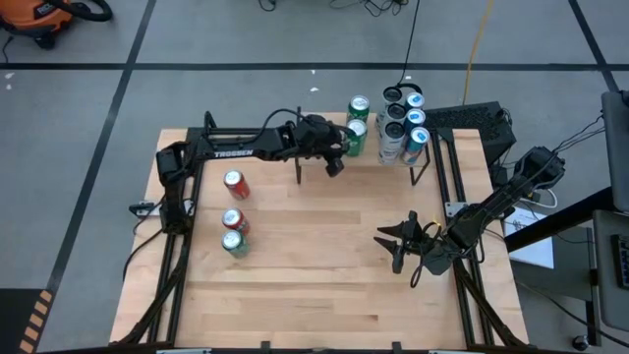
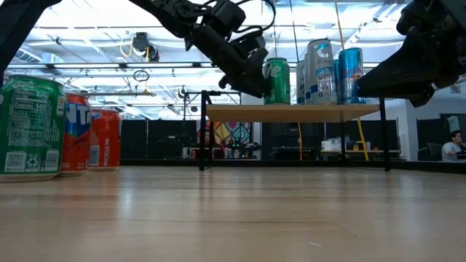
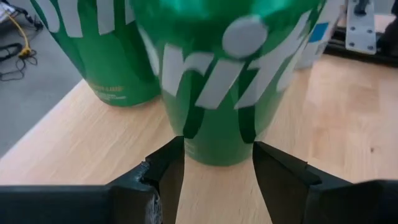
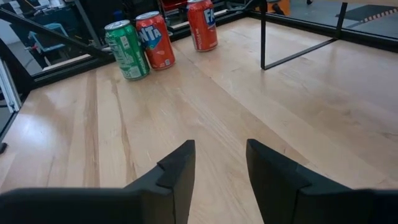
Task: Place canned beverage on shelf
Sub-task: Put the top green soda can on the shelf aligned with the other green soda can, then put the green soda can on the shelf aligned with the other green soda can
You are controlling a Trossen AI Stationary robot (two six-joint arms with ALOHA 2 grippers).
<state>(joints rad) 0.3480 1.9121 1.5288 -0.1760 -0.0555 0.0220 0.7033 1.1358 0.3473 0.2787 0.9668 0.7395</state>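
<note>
**At the shelf's near-left corner, a green can sits between the left fingers**

Between the two dark fingers of the left gripper [image 3: 217, 171] stands a green can [image 3: 227, 81], upright on the light wood top of the shelf [image 2: 291, 113]. The fingers flank the can's lower body, one on each side; whether they press on it or stand just clear cannot be told. In the high view this gripper [image 1: 339, 147] is at the shelf's left end with the green can [image 1: 356, 138] just beyond it. A second green can [image 1: 359, 106] stands just past the first, farther from the gripper, and a cluster of blue-and-white cans [image 1: 405, 123] fills the shelf's far end, away from the left gripper.

The right gripper [image 1: 401, 241] hangs above bare tabletop [image 1: 324, 265], well apart from the shelf. Its fingers [image 4: 177, 168] are parted and hold nothing.

Ahead of the right gripper, across the table, three more cans stand in a row: a green one [image 4: 127, 50], a red one [image 4: 155, 38] touching or just beside it, and another red one [image 4: 203, 23] a little apart. One black leg of the shelf [image 4: 263, 37] shows beside them.
</note>
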